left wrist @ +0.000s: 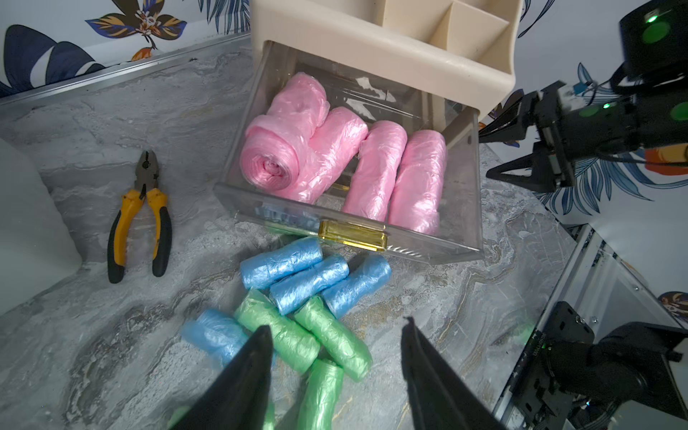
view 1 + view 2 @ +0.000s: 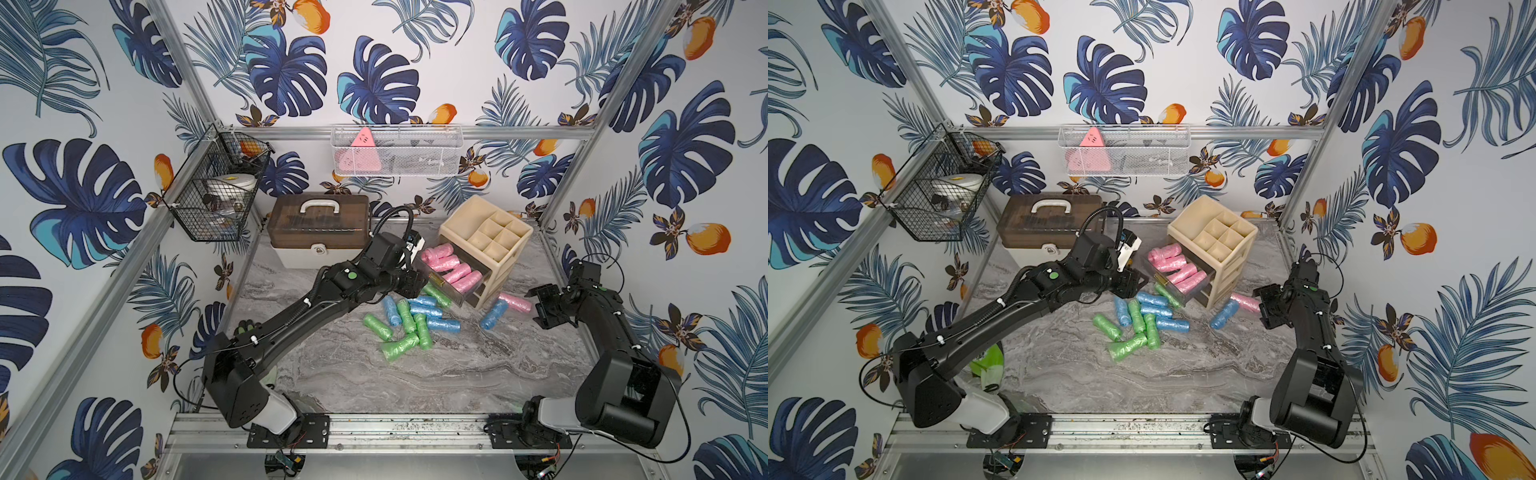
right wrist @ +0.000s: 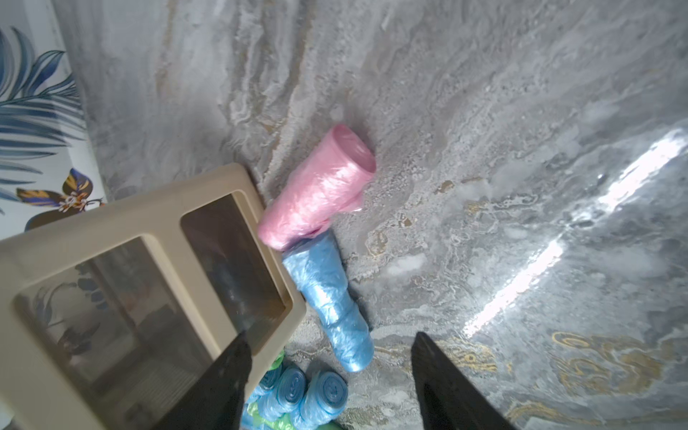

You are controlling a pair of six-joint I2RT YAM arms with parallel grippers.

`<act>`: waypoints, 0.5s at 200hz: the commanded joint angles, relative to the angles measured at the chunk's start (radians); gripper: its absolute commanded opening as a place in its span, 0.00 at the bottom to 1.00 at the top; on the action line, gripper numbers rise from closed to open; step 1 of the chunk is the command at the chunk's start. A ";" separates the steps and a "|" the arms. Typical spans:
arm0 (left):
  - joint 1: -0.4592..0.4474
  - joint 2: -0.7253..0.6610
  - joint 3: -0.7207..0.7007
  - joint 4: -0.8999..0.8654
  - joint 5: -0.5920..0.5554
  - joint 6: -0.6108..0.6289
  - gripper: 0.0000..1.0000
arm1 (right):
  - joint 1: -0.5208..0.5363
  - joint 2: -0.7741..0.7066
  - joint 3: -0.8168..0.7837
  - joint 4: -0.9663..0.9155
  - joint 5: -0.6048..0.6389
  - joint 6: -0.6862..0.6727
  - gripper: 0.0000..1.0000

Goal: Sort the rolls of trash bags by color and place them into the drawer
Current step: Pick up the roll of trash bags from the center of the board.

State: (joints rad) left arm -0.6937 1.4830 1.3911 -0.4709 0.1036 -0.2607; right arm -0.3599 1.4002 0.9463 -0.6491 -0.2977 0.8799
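Matte black segmented left arm [image 2: 316, 316] and matching right arm [image 2: 602, 320] noted. Each had a pale grey base collar [image 2: 278, 409] above a black bolted mounting plate [image 2: 291, 430]. Thin black cables [image 2: 280, 322] were held by white ties [image 2: 306, 303]. Ribbed black hose [image 2: 399, 212] at left wrist; green dot sticker [image 2: 352, 274]. Left end effector [image 1: 337, 324] had black tapered wedge fingers [image 1: 242, 376].

Bare tabletop [image 2: 415, 382] in front is free; rolls [image 2: 424, 311], open drawer [image 1: 353, 233] and toolbox [image 2: 318, 228] crowd the back.
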 commanded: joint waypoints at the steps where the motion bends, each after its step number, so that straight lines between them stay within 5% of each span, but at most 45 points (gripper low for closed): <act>1: 0.001 -0.040 -0.044 0.054 -0.019 -0.028 0.59 | 0.001 0.048 -0.020 0.114 -0.006 0.094 0.71; 100: 0.002 -0.103 -0.125 0.034 -0.050 -0.026 0.58 | 0.002 0.288 -0.003 0.313 -0.012 0.196 0.77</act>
State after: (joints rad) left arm -0.6937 1.3781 1.2694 -0.4419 0.0662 -0.2852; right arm -0.3603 1.6520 0.9253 -0.4000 -0.3195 1.0492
